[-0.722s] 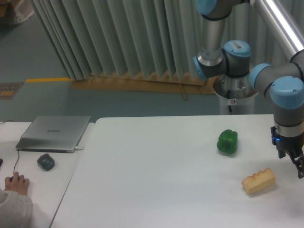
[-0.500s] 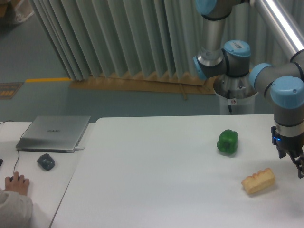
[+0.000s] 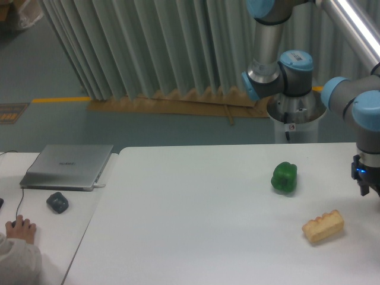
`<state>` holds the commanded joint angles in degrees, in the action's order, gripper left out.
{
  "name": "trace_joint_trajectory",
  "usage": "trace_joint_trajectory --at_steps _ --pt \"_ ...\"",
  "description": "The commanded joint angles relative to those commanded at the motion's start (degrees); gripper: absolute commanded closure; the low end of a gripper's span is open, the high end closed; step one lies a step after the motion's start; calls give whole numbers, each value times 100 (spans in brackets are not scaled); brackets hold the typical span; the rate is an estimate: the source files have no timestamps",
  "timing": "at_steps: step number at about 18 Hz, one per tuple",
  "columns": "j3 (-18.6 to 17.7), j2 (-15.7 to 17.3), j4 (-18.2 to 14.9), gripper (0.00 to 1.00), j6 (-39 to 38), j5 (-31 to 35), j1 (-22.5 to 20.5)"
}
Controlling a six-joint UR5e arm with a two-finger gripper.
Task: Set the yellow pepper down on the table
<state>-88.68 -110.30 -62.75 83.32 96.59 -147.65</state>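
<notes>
No yellow pepper is showing anywhere in the camera view, so where it is lying cannot be told. The table [image 3: 196, 225], a broad white matte top, is filling the near and right part of the scene. On it the green pepper [image 3: 284, 177] is sitting toward the far right, and the tan ridged block [image 3: 323, 226] is lying nearer and a little further right, well apart from the green pepper.

The gripper [image 3: 373, 185] is hanging at the right edge of the picture, over the right end of the table, to the right of the green pepper and beyond the tan block. Only its dark upper body with a small blue light is showing; the fingers are running out of the picture, so whether they are spread, pressed together or pinching anything cannot be told. The arm [image 3: 279, 65], grey with light blue joint caps, is rising behind the far right side of the table and bending across to the gripper.

To the left, a narrower pale desk [image 3: 41, 237] is standing just beside the table. A closed silver laptop [image 3: 67, 167] is lying on its far part, a dark mouse [image 3: 57, 202] is resting nearer than the laptop, and a person's hand [image 3: 20, 228] is resting on the desk at the near left. Grey pleated curtains [image 3: 148, 47] are hanging across the far side of the room.
</notes>
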Motion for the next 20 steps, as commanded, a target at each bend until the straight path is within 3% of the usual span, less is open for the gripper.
trace_joint_trajectory --at_steps 3,6,13,20 --pt "0 -9 78 0 26 -26 -176" --pt "0 52 114 0 876 -44 -605" --pt "-123 44 88 0 2371 -141 -1108" --pt "167 -201 132 0 2408 -167 -1547"
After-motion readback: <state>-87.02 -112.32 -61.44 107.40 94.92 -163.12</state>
